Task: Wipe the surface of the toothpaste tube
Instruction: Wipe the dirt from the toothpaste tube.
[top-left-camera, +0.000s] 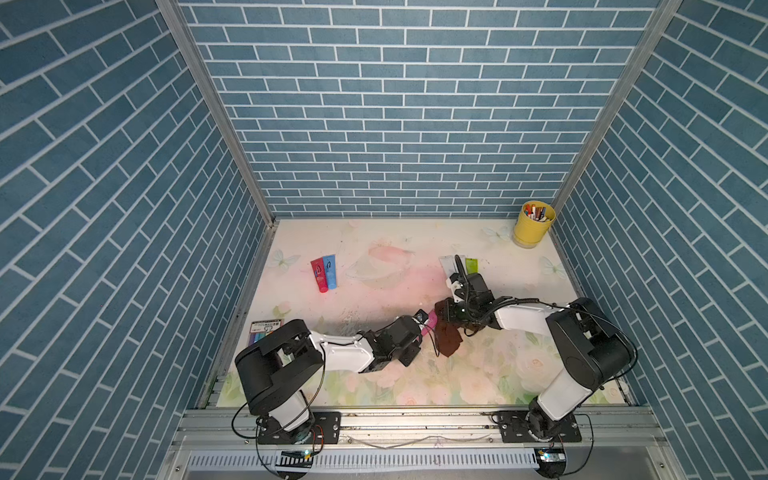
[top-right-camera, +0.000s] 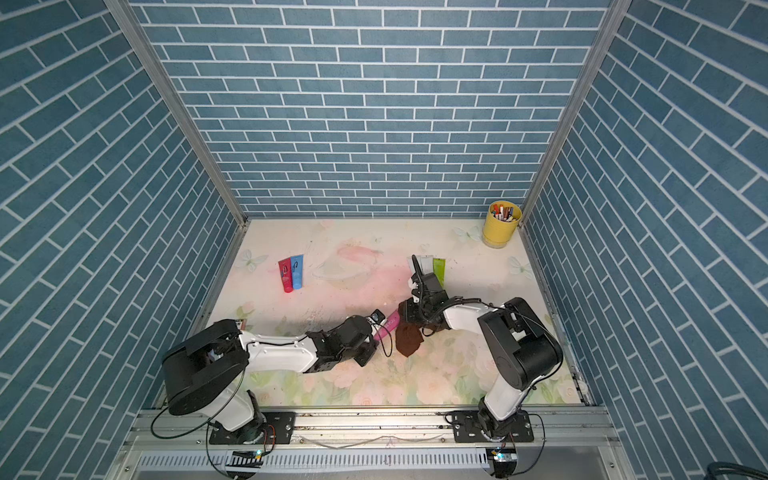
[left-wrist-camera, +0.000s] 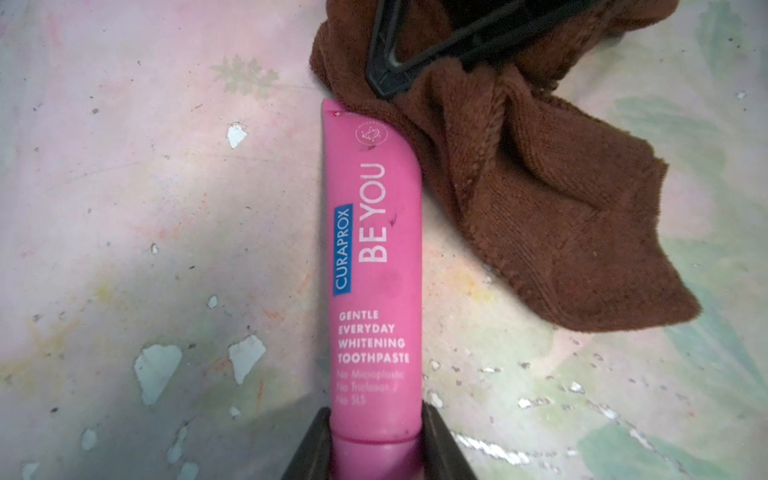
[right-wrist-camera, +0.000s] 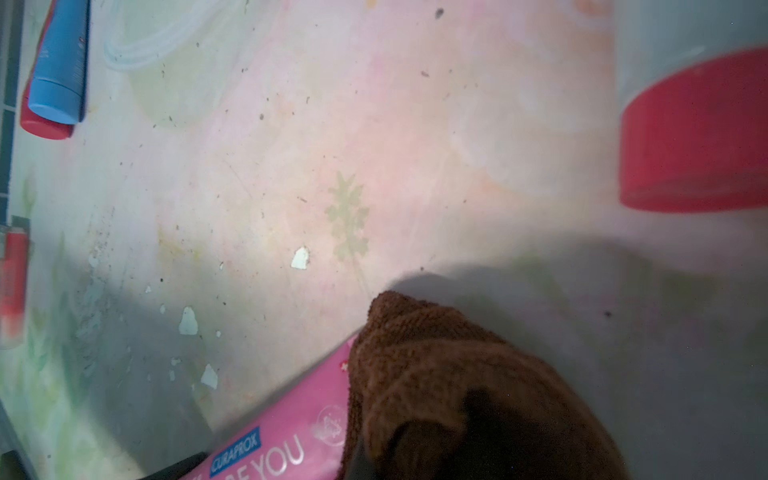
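Note:
A pink toothpaste tube (left-wrist-camera: 374, 257) is held just above the floral table, visible in both top views (top-left-camera: 430, 325) (top-right-camera: 389, 324). My left gripper (left-wrist-camera: 376, 419) is shut on it at the cap end, one dark finger on each side. A brown cloth (left-wrist-camera: 540, 199) is bunched in my right gripper (top-left-camera: 442, 318), which is shut on it. The cloth touches the tube's flat crimped end and hangs to one side (top-left-camera: 449, 340). In the right wrist view the cloth (right-wrist-camera: 436, 374) covers the tube's end (right-wrist-camera: 282, 432) and hides my right fingers.
A red and a blue tube (top-left-camera: 324, 272) lie together at the back left. White and green tubes (top-left-camera: 457, 264) lie behind the right arm. A yellow cup of markers (top-left-camera: 533, 224) stands in the back right corner. A marker pack (top-left-camera: 266, 328) lies by the left arm.

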